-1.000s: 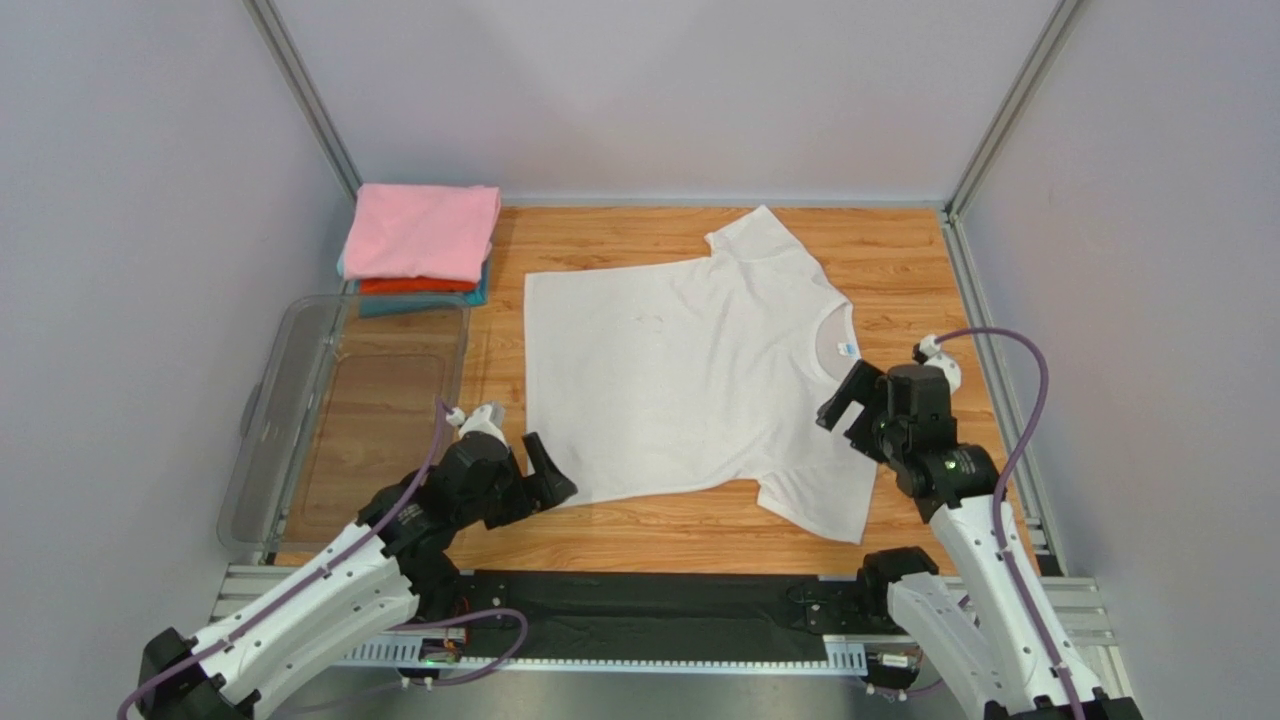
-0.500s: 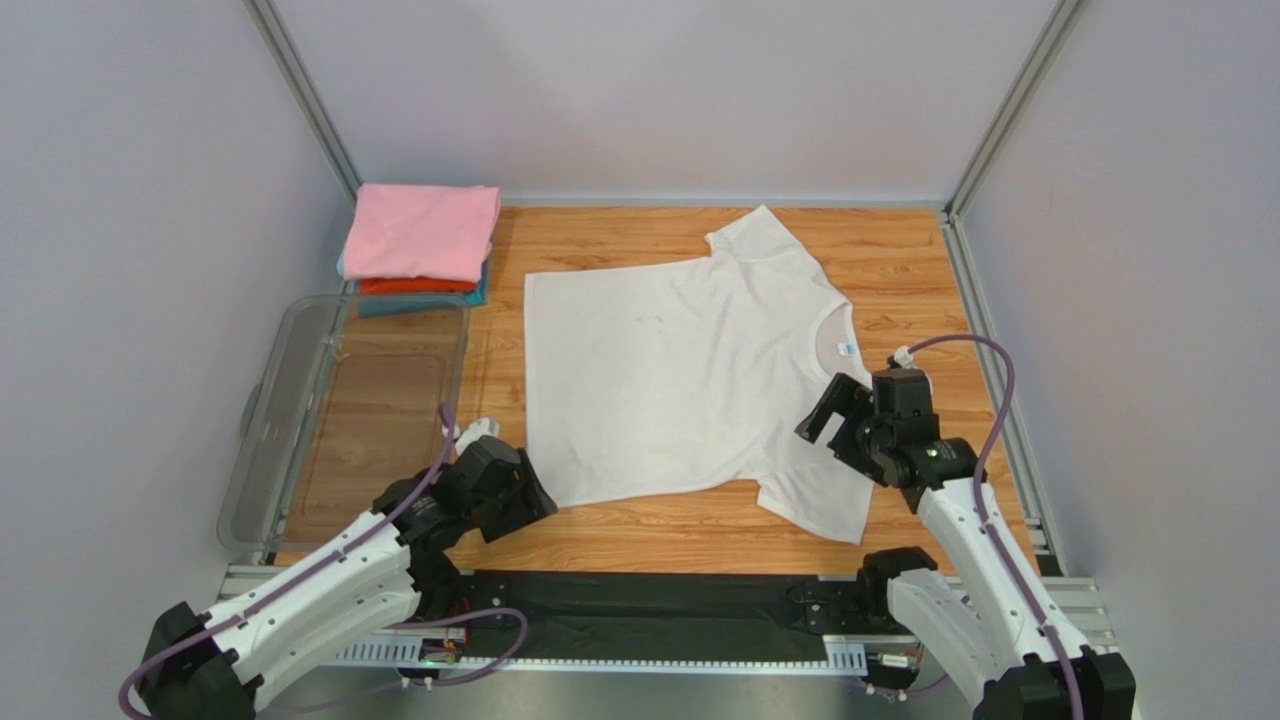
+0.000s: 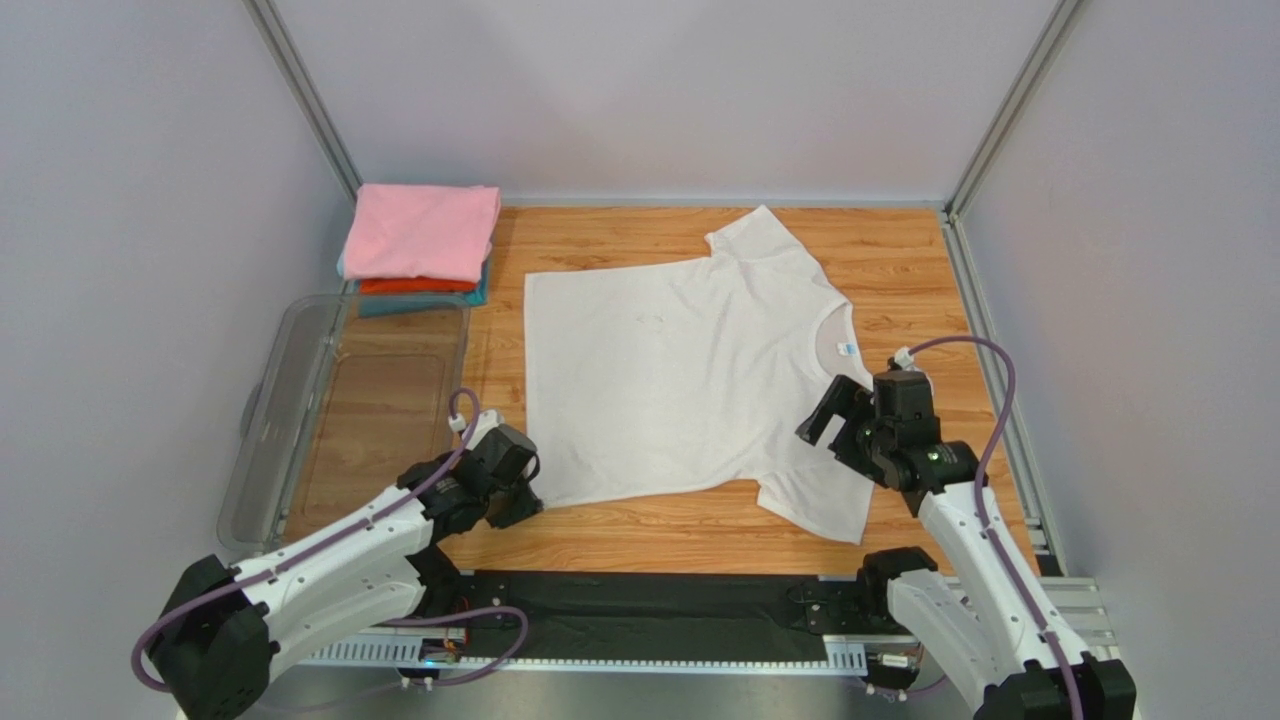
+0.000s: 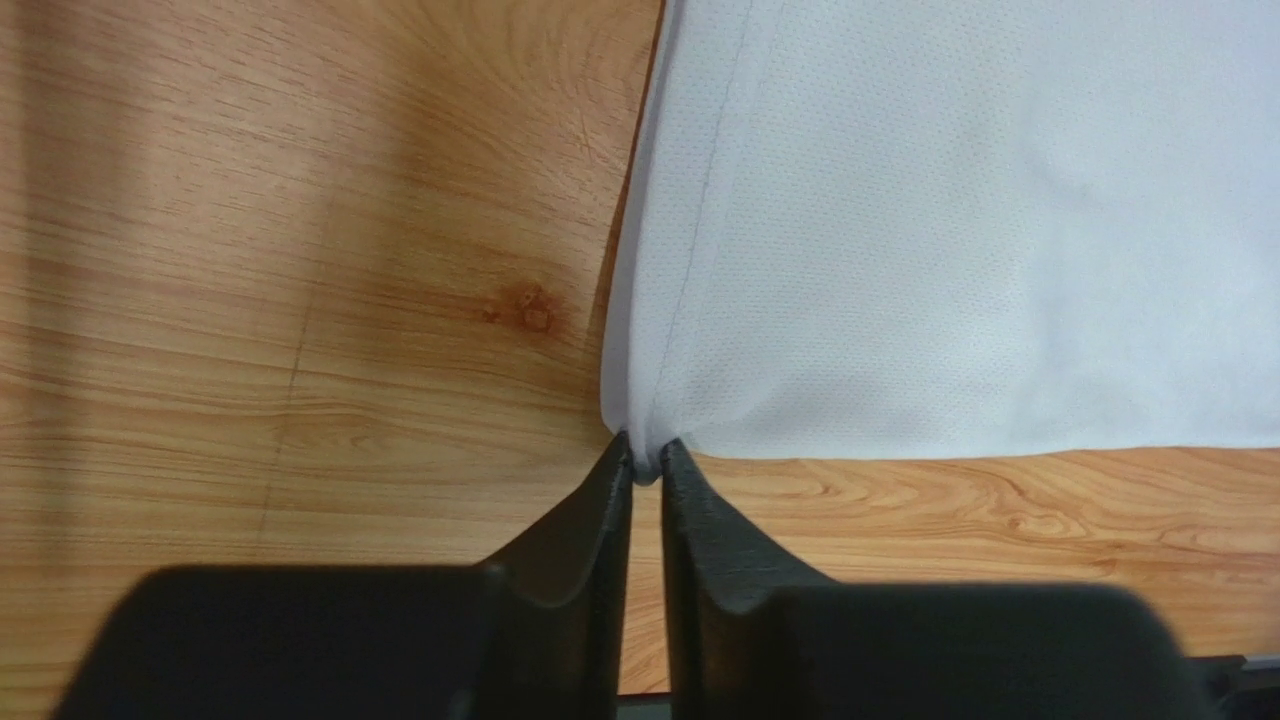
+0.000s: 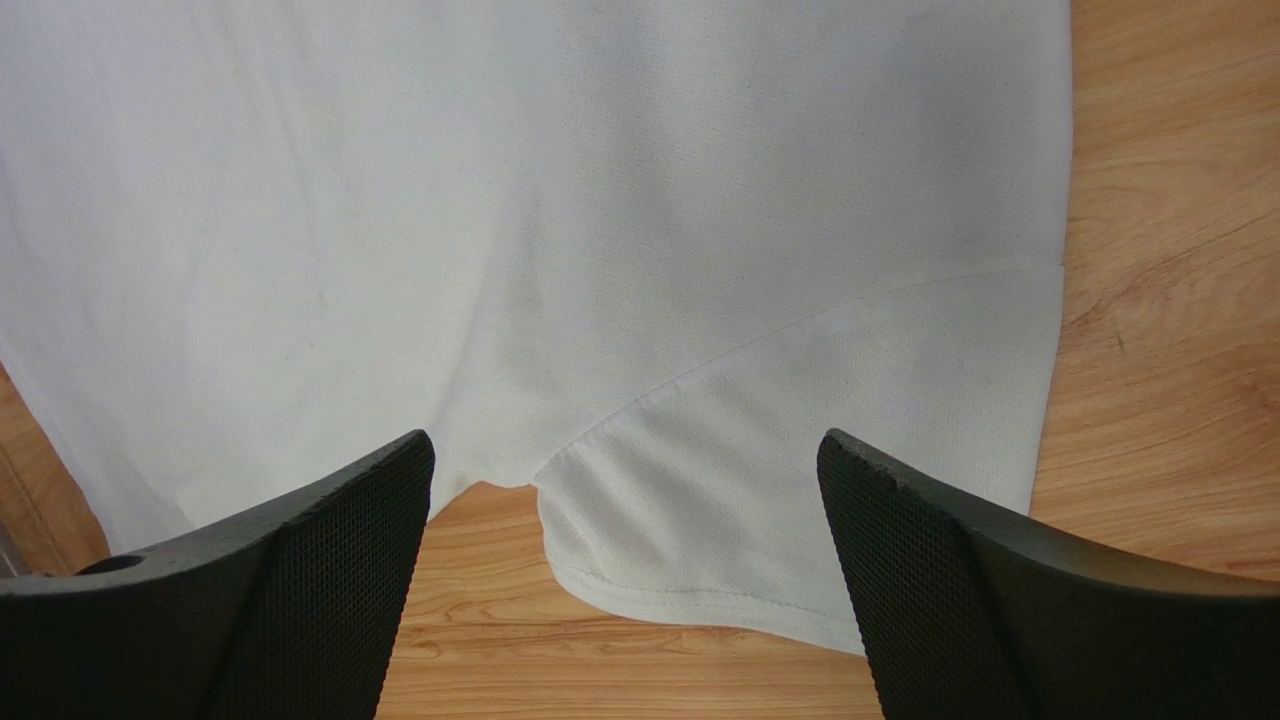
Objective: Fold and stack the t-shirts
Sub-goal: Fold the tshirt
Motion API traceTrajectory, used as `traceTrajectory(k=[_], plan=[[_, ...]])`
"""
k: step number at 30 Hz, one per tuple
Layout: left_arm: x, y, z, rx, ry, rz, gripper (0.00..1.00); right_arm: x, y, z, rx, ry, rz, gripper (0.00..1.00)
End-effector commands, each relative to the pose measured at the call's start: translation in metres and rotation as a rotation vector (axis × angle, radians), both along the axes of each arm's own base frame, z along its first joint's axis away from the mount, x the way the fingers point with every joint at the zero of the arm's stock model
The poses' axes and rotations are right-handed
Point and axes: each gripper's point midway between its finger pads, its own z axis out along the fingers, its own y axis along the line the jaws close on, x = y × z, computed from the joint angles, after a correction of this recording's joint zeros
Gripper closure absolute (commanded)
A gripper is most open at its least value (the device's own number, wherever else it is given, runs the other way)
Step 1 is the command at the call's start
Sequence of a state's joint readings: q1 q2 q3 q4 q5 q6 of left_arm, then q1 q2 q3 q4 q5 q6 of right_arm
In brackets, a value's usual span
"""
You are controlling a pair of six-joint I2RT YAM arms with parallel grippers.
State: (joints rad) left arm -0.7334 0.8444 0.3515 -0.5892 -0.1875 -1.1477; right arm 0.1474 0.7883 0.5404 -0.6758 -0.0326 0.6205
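On the wooden table (image 3: 902, 270), a clear bin (image 3: 286, 393) lay left, the folded t-shirts (image 3: 421, 233) beyond it, the left gripper (image 4: 643, 459) clamped the near-left hem corner of the flat white t-shirt (image 3: 676, 375), and the right gripper (image 5: 624, 450) hung spread apart over its near-right sleeve.

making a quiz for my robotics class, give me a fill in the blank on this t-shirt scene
The left claw is shut on one hem ___ of the plain white cloth t-shirt.
The right claw hangs ___ over that shirt's near sleeve.
The folded pink cloth t-shirt lies on ___ of an orange-red one.
Missing: corner; open; top.
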Motion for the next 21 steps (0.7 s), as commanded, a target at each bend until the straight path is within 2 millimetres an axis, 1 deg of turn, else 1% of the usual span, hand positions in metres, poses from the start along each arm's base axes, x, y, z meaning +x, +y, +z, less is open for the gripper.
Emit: traceTrajectory(k=[1,3,6,9,11,13,14,15,16,18,19,21], plan=[[0.002,0.001,0.001,0.026,0.003,-0.014,0.87,0.001,-0.004,0.002,-0.022,-0.02,0.002,0.0],[0.001,0.001,0.001,0.026,0.003,-0.016,0.9,0.0,-0.003,0.002,-0.017,-0.016,0.006,0.0],[0.003,0.003,0.003,0.028,-0.012,-0.01,1.0,-0.003,0.006,0.004,0.001,-0.02,0.068,0.0],[0.007,0.008,0.007,0.044,-0.048,0.003,1.0,-0.006,0.01,0.008,0.002,-0.042,0.098,0.0],[0.011,0.014,0.01,0.065,-0.079,0.02,1.0,-0.012,0.02,0.01,0.004,-0.05,0.149,0.0],[0.01,0.023,0.011,0.103,-0.081,0.037,1.0,-0.015,0.024,0.013,-0.024,-0.052,0.166,0.0],[0.01,0.033,0.012,0.146,-0.087,0.061,1.0,-0.024,0.033,0.012,-0.033,-0.028,0.205,0.0],[0.011,0.037,0.014,0.161,-0.093,0.073,1.0,-0.022,0.025,0.011,-0.098,-0.032,0.173,0.0],[0.014,0.041,0.017,0.179,-0.111,0.08,1.0,-0.026,0.033,0.012,-0.111,-0.025,0.209,0.0],[0.014,0.045,0.017,0.194,-0.114,0.087,1.0,-0.032,0.036,0.009,-0.124,-0.002,0.2,0.0],[0.015,0.046,0.017,0.196,-0.118,0.089,1.0,-0.035,0.042,0.006,-0.127,0.008,0.226,0.0],[0.016,0.048,0.017,0.205,-0.123,0.091,1.0,-0.04,0.044,0.004,-0.145,0.024,0.215,0.0]])
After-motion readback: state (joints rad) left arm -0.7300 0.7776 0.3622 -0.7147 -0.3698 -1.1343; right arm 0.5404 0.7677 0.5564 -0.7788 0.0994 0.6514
